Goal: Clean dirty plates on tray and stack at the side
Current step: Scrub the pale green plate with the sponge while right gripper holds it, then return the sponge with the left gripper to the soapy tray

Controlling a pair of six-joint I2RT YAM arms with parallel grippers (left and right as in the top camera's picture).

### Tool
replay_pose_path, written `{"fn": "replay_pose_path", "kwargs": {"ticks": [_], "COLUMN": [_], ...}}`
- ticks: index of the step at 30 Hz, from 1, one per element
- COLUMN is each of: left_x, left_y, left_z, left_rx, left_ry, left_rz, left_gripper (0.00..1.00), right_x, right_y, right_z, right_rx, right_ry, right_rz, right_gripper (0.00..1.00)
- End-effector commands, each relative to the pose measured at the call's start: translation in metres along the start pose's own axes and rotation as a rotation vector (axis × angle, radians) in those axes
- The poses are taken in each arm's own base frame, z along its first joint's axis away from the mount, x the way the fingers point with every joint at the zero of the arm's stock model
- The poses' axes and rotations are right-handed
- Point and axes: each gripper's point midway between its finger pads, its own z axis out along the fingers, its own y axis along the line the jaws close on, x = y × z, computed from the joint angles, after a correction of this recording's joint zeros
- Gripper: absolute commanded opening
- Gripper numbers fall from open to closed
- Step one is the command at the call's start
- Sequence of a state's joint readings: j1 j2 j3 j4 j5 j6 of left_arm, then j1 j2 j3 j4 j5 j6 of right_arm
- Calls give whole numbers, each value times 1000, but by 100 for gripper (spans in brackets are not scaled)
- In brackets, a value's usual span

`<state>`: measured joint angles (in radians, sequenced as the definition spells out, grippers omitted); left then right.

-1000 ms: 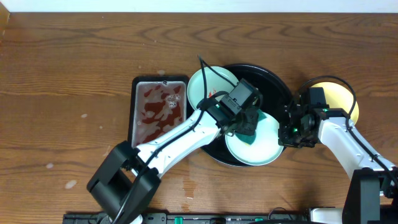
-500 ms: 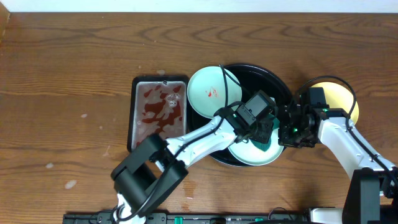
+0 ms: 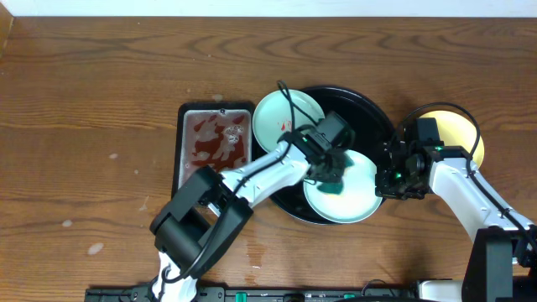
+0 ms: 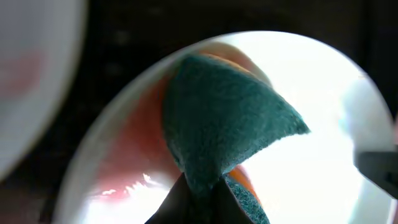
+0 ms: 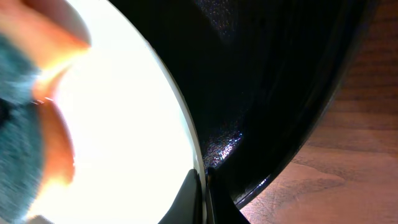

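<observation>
The black tray (image 3: 373,117) holds two mint-blue plates. The front plate (image 3: 357,201) carries red sauce; it also shows in the left wrist view (image 4: 323,124) and the right wrist view (image 5: 124,124). My left gripper (image 3: 334,172) is shut on a green sponge (image 4: 224,118) pressed on that plate. My right gripper (image 3: 382,180) is shut on the plate's right rim (image 5: 198,177). The other mint plate (image 3: 277,117), with a red smear, lies at the tray's back left. The yellow plate (image 3: 461,130) lies on the wood right of the tray.
A rectangular metal pan (image 3: 214,143) with red stains sits left of the tray. The tray's rim (image 5: 298,112) and wood tabletop (image 5: 360,155) show in the right wrist view. The left arm reaches over the tray's front left; the right arm is at its right side.
My left gripper with the sponge swept right across the front plate, then back left to its middle. The right gripper and the plates stayed still.
</observation>
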<state>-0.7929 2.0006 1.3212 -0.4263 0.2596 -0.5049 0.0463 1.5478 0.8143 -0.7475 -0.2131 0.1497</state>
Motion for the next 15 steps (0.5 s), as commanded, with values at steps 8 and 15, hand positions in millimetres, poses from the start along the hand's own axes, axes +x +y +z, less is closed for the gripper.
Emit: {"fn": "replay_pose_path", "kwargs": {"ticks": [8, 15], "left_x": [-14, -15], "left_y": [17, 2], "left_z": [-43, -102], "left_rx": [-62, -21], "left_ry": [-73, -143], "left_rz": [-19, -6], "left_gripper": [7, 8], "right_x": [8, 8], "right_y": [-5, -5], "right_z": [5, 5], "right_rx": [33, 33], "right_ry": [29, 28], "right_rz": [2, 1], "right_gripper": [1, 4]}}
